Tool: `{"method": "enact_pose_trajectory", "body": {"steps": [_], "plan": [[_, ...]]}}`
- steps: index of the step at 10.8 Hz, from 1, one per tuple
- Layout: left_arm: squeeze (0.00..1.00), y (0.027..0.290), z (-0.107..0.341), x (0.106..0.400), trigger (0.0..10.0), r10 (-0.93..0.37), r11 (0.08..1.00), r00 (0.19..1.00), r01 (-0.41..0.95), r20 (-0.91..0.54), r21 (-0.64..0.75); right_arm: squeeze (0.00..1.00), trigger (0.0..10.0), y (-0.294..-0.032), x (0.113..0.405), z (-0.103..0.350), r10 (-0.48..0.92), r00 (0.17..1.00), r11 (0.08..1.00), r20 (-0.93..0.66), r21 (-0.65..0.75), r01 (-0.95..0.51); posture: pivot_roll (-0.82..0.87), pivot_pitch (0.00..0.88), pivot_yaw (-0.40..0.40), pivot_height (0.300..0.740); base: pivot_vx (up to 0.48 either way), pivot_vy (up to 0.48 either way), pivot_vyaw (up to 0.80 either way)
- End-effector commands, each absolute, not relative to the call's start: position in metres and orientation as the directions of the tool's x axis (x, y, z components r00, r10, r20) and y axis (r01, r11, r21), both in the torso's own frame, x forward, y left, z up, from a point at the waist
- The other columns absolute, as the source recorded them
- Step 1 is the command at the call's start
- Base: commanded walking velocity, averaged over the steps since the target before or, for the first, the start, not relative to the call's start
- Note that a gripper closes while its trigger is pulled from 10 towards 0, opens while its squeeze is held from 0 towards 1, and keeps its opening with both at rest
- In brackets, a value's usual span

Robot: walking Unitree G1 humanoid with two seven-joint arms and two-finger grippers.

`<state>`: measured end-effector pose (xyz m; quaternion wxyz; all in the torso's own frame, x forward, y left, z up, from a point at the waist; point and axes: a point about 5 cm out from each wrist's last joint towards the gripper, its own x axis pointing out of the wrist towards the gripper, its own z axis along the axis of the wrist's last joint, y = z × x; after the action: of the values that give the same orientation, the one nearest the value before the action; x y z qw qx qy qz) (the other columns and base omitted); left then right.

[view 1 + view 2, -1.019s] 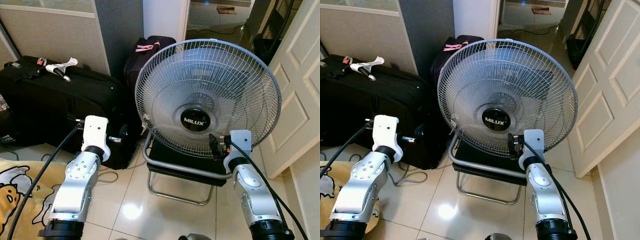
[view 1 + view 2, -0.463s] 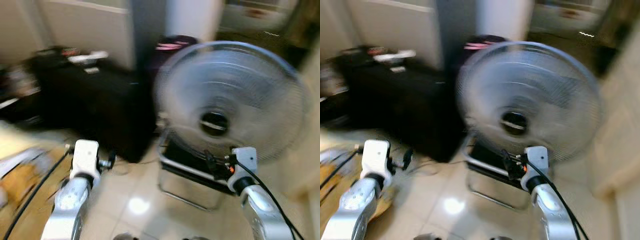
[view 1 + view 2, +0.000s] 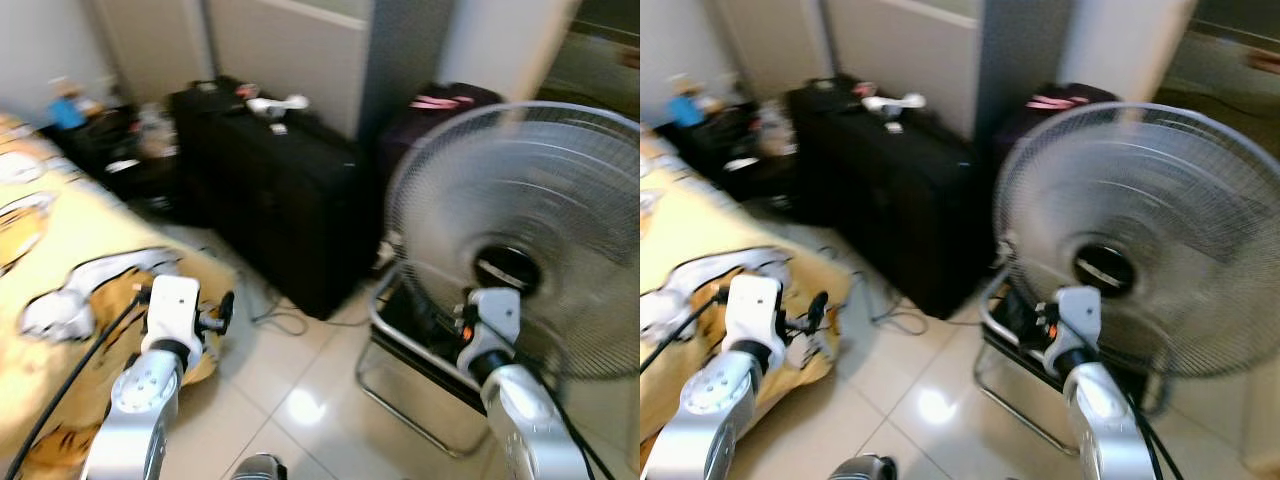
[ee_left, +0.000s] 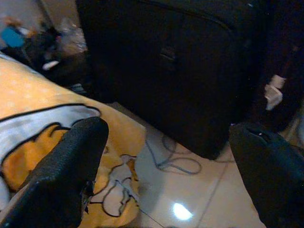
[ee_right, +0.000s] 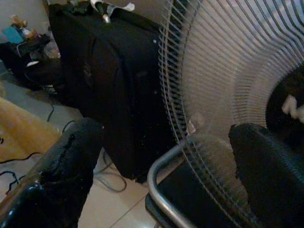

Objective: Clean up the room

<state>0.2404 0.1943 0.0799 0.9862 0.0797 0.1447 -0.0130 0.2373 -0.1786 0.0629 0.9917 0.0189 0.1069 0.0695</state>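
Beside the black suitcase [image 3: 285, 215], the reference piece of this room:

- Black suitcase: large, soft-sided, matte fabric, standing on glossy pale tile [image 3: 300, 390]. A small white item [image 3: 278, 103] lies on its top; too blurred to name.
- Fan [image 3: 1140, 240]: round wire grille, dark hub, on a tubular metal stand, just right of the suitcase.
- Blanket [image 3: 70, 290]: yellow, soft, with a cartoon print; hangs left of the suitcase, across the tile.
- Cable [image 4: 168, 159]: thin loop on the tile at the suitcase's base.
- Clutter [image 3: 110, 130]: left of the suitcase, indistinct.
- Left gripper [image 4: 166, 166]: fingers wide apart, holding nothing, over the blanket's edge.
- Right gripper [image 5: 161, 175]: fingers wide apart, holding nothing, before the fan.

Step, judged: surveying; nothing picked yet. Next move is to keep turning left, to face the bed.
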Motion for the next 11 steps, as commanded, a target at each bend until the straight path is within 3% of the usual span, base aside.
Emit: {"method": "enact_pose_trajectory", "body": {"steps": [1, 3, 5, 6, 8, 11], "plan": [[0.00, 0.195, 0.087, 0.243, 10.0, 0.009, 0.984, 0.966, 0.037, -0.259, 0.173, 1.00, 10.0, -0.185, 0.238, 0.061, 0.105, 0.968, 0.994, -0.228, 0.065, -0.092, -0.04, 0.000, 0.000, 0.740, 0.000, 0.000, 0.80], [0.00, 0.193, 0.089, 0.246, 10.0, -0.001, 0.982, 0.968, 0.049, -0.252, 0.182, 1.00, 10.0, -0.188, 0.240, 0.062, 0.072, 0.969, 0.996, -0.236, 0.075, -0.056, -0.05, 0.000, -0.003, 0.740, 0.000, 0.000, 0.69], [0.00, 0.189, 0.090, 0.246, 10.0, -0.010, 0.982, 0.968, 0.057, -0.250, 0.181, 1.00, 10.0, -0.190, 0.243, 0.059, 0.013, 0.960, 0.999, -0.281, -0.027, -0.021, -0.05, 0.000, -0.003, 0.740, 0.000, 0.156, 0.00], [0.00, 0.188, 0.090, 0.245, 10.0, -0.013, 0.982, 0.968, 0.060, -0.250, 0.181, 1.00, 10.0, -0.189, 0.245, 0.066, -0.010, 0.978, 0.999, -0.207, -0.054, -0.001, -0.05, 0.000, -0.001, 0.740, 0.000, 0.326, 0.00], [0.00, 0.185, 0.091, 0.245, 10.0, -0.028, 0.981, 0.968, 0.076, -0.251, 0.181, 1.00, 10.0, -0.186, 0.246, 0.067, 0.034, 0.972, 0.999, -0.232, -0.017, -0.039, -0.04, 0.000, 0.002, 0.740, 0.000, 0.330, 0.00], [0.00, 0.183, 0.091, 0.246, 10.0, -0.039, 0.980, 0.967, 0.085, -0.251, 0.178, 1.00, 10.0, -0.179, 0.248, 0.071, 0.077, 0.972, 0.997, -0.221, 0.022, -0.074, -0.04, 0.000, 0.003, 0.740, 0.000, 0.328, 0.74]]}}
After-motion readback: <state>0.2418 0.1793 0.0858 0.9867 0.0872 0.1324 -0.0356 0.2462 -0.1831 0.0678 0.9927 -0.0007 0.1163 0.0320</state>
